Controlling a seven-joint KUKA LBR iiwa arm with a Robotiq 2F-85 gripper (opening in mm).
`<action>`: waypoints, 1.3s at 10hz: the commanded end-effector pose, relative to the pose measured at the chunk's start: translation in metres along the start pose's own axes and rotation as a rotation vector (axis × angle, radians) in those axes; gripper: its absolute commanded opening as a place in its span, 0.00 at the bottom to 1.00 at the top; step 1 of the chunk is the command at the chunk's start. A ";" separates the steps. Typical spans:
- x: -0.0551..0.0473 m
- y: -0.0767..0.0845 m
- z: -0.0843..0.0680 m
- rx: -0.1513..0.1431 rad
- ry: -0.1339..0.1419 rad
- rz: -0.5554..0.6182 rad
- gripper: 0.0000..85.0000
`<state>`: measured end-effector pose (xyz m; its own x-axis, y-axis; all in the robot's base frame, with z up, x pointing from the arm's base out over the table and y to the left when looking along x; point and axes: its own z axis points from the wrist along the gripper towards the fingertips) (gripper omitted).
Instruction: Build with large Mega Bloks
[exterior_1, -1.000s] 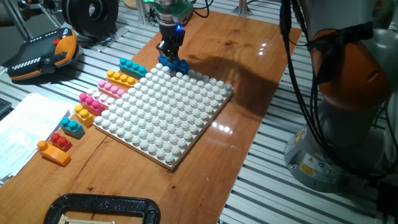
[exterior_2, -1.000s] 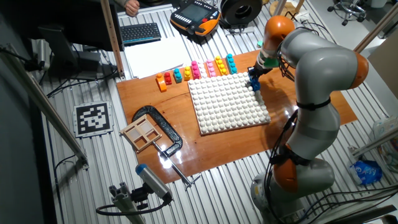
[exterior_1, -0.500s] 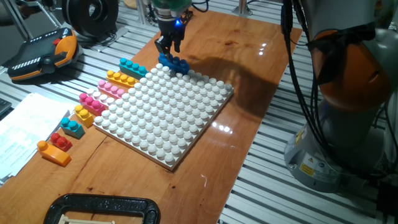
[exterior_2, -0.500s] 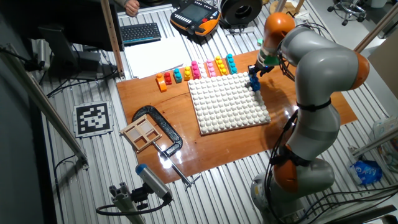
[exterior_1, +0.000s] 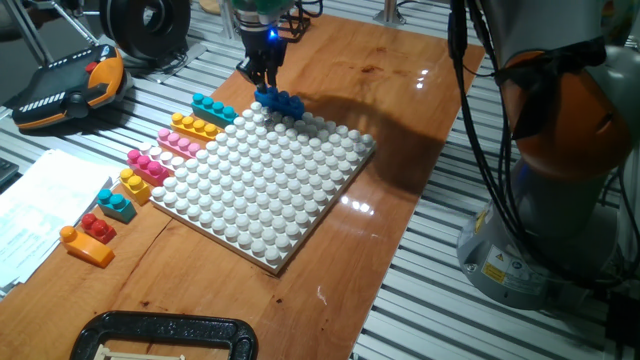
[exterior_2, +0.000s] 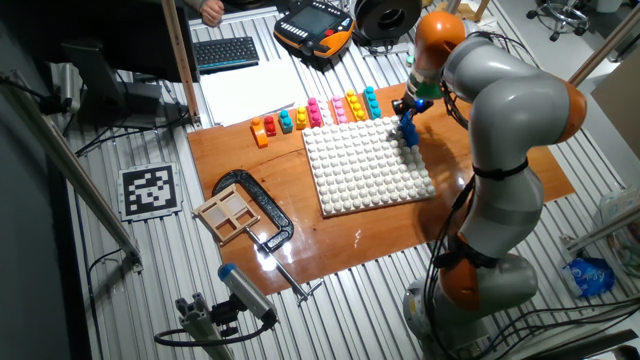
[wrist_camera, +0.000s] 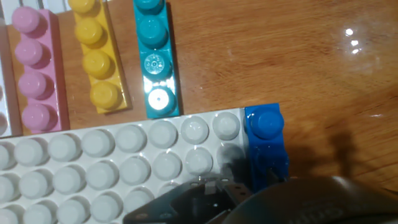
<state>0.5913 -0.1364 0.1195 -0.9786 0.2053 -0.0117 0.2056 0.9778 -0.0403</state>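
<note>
A blue Mega Blok stands on the far corner column of the white studded baseplate, and in the hand view it lies along the plate's right edge. My gripper hovers just above and to the left of it, partly open and holding nothing. Beside the plate lies a row of loose bricks: teal, yellow, pink, darker pink, small yellow, small teal, red and orange.
A teach pendant and papers lie left of the wooden board. A black clamp with a wooden tray sits at the near edge. The arm's orange and grey base stands to the right.
My gripper rose above the blue brick and shifted left. The brick stayed at the plate's corner.
</note>
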 end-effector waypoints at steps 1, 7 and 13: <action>0.000 0.000 0.000 0.003 0.002 -0.011 0.40; 0.000 0.000 0.000 0.028 0.039 -0.149 0.00; 0.000 0.000 0.000 0.020 0.002 -0.174 0.00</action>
<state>0.5918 -0.1364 0.1191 -0.9995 0.0330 -0.0012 0.0330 0.9976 -0.0612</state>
